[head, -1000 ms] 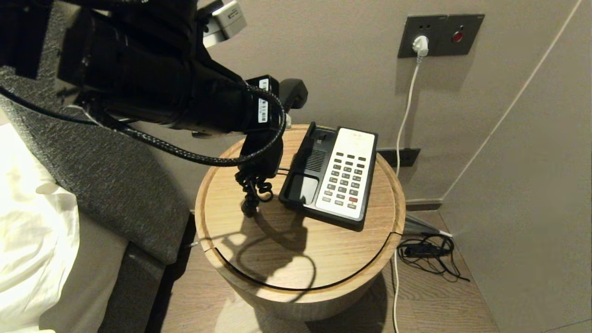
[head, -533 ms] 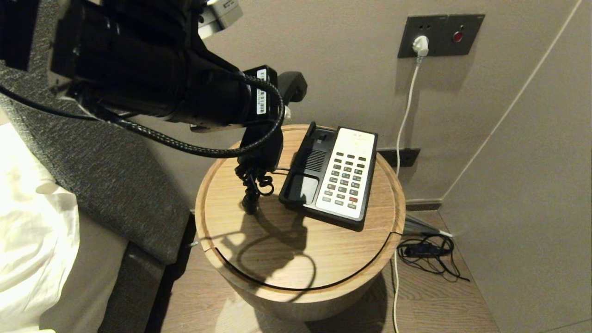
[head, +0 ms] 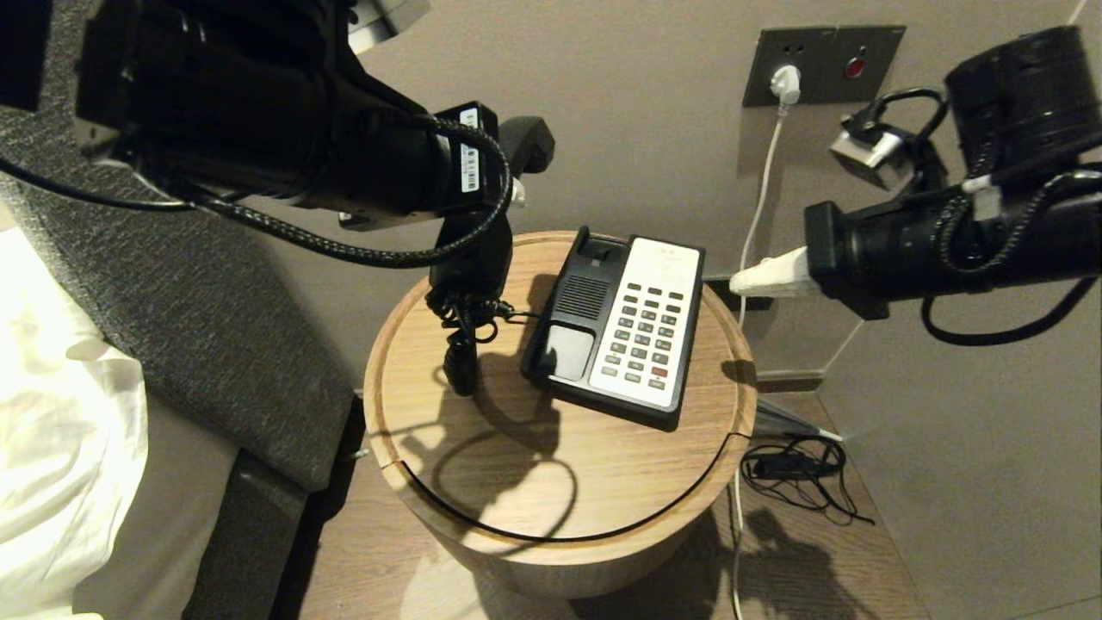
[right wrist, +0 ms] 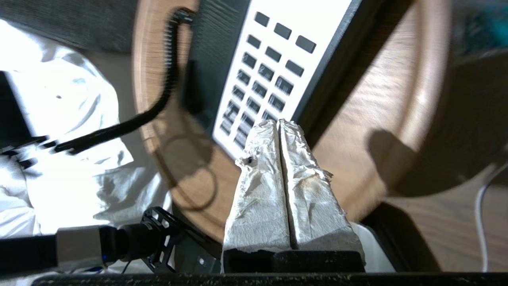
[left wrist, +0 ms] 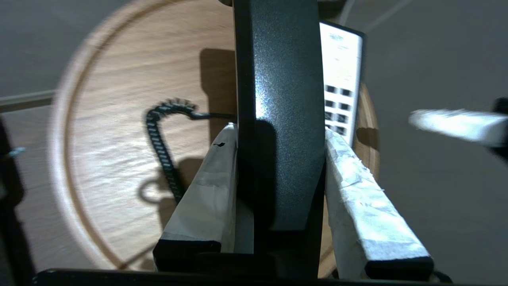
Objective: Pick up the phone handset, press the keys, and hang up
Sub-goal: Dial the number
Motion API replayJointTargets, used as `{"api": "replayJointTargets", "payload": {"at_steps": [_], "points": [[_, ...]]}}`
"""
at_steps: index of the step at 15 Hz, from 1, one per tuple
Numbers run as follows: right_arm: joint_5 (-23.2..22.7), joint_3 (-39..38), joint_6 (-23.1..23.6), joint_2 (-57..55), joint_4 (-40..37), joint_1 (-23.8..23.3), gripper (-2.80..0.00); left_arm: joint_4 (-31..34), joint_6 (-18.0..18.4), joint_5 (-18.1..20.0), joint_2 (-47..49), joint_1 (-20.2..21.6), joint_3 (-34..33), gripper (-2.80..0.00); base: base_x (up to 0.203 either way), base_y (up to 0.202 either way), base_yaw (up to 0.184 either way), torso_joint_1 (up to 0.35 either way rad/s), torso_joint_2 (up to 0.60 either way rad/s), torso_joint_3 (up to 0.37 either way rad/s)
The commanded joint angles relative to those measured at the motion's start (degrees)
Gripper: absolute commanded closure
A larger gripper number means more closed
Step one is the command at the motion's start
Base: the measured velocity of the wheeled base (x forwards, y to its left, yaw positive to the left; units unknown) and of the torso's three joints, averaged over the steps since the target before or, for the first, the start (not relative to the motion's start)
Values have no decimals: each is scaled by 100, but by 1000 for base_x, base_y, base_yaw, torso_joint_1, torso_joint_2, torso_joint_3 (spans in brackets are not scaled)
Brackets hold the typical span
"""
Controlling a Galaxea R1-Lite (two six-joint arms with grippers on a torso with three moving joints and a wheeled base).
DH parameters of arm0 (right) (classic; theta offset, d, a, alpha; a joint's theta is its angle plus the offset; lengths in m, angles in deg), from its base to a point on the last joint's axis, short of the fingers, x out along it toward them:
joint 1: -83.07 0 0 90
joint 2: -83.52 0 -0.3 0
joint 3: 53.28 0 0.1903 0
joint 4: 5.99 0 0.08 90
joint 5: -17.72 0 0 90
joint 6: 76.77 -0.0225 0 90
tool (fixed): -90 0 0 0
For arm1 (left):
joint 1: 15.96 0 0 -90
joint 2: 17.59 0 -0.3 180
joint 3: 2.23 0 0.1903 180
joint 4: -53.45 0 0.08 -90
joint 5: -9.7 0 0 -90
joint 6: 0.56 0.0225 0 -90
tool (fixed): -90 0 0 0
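A black phone base (head: 564, 331) with a white keypad (head: 641, 323) sits on the round wooden table (head: 551, 465); its cradle is empty. My left gripper (left wrist: 279, 131) is shut on the black handset (left wrist: 285, 79) and holds it upright in the air left of the base. In the head view the handset's top (head: 527, 142) and lower end (head: 469, 258) show past my arm. The coiled cord (head: 465, 336) hangs down to the table. My right gripper (head: 740, 282) is shut and empty, in the air above the table's right edge, pointing at the keypad (right wrist: 270, 71).
A wall socket with a white plug (head: 782, 83) and its cable run down behind the table. Black cables (head: 796, 469) lie on the floor at the right. A grey upholstered bed side (head: 215, 344) and white bedding (head: 60, 430) stand close on the left.
My right arm has come into view from the right, its shut gripper reaching toward the phone. My left gripper has carried the handset a little higher and to the left.
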State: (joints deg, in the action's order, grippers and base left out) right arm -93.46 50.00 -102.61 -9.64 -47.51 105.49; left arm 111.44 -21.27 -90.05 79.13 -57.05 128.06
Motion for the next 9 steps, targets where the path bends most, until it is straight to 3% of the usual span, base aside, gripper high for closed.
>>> {"api": "replayJointTargets", "payload": {"at_steps": [1, 4, 9], "points": [[3, 207, -29, -637, -5, 137, 0, 18, -4, -57, 0, 79, -5, 0, 0, 0, 0, 0, 0, 0], [259, 332, -105, -887, -40, 184, 0, 18, -33, -77, 40, 154, -5, 0, 0, 0, 0, 0, 0, 0], [218, 341, -140, -828, -62, 375, 0, 27, -83, -71, 22, 225, -31, 0, 0, 0, 0, 0, 0, 0]]}}
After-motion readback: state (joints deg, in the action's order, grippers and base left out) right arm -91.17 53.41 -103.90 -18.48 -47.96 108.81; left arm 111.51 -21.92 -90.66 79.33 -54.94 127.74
